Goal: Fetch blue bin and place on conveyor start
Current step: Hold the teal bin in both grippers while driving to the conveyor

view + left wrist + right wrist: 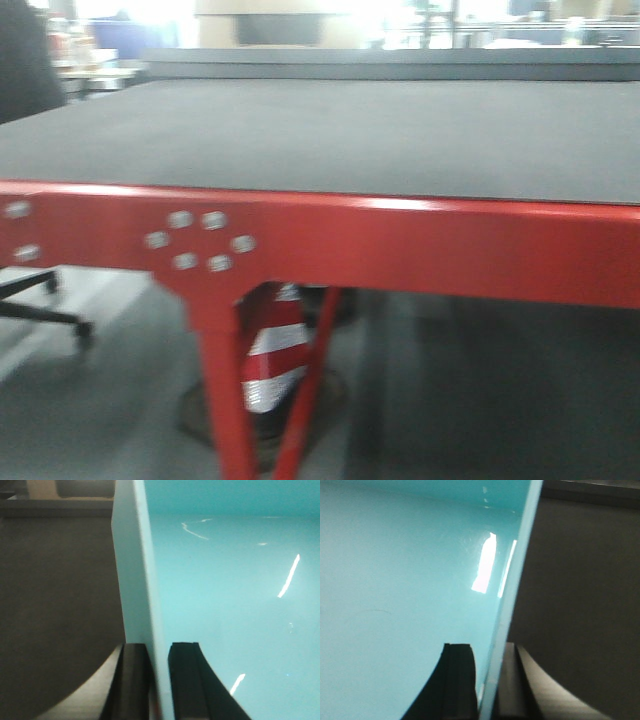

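Note:
The blue bin [230, 590] fills the left wrist view as a pale turquoise tub, its left wall rising between the two dark fingers of my left gripper [159, 652], which is shut on that wall. In the right wrist view the same blue bin [410, 580] shows its inside, and my right gripper [487, 652] is shut on its right wall, one finger inside and one outside. The conveyor start [320, 140] is a wide dark grey belt with a red bolted frame [330, 240], seen close ahead in the front view. Neither the bin nor the grippers show in that front view.
A red frame leg [225, 390] stands under the belt, with a red-and-white striped cone [272, 350] behind it. An office chair base [45, 305] sits on the floor at the left. Dark grey surface [580, 605] lies beside the bin in both wrist views.

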Motion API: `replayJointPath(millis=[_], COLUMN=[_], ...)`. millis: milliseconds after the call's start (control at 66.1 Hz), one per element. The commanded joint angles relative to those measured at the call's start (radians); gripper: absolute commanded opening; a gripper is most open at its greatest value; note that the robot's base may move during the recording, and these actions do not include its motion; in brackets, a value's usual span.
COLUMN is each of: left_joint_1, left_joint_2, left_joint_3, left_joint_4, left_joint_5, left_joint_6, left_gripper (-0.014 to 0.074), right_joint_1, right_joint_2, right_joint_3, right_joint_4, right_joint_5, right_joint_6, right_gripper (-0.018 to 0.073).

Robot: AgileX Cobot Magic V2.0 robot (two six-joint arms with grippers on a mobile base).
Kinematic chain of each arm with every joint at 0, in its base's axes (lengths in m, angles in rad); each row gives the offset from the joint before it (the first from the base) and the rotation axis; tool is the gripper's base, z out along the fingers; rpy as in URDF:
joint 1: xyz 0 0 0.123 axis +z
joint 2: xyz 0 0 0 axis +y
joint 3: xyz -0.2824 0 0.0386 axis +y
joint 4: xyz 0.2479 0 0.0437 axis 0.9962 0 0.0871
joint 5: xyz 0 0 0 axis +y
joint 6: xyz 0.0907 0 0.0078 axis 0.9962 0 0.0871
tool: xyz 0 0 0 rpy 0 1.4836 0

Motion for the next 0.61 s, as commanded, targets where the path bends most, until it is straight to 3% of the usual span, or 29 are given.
replayJointPath(millis=[0,590], left_joint_1=[-0.017,-0.017], left_joint_2=[-0.010,-0.010], left_joint_3=[-0.014,-0.014], left_joint_4=[-0.091,-0.078], left_joint_5=[-0.074,-0.074], left_joint_6=[0.005,0.005], left_gripper=[-0.0111,-0.0111], right_joint_1=[0.010,0.010], right_joint_2=[-0.004,-0.004], right_joint_3=[-0.006,-0.006], right_joint_4=[0.045,0.045], right_joint_5=[-0.093,-0.093], right_joint_6=[-0.027,-0.027], right_gripper=[-0.0153,-0.0153])
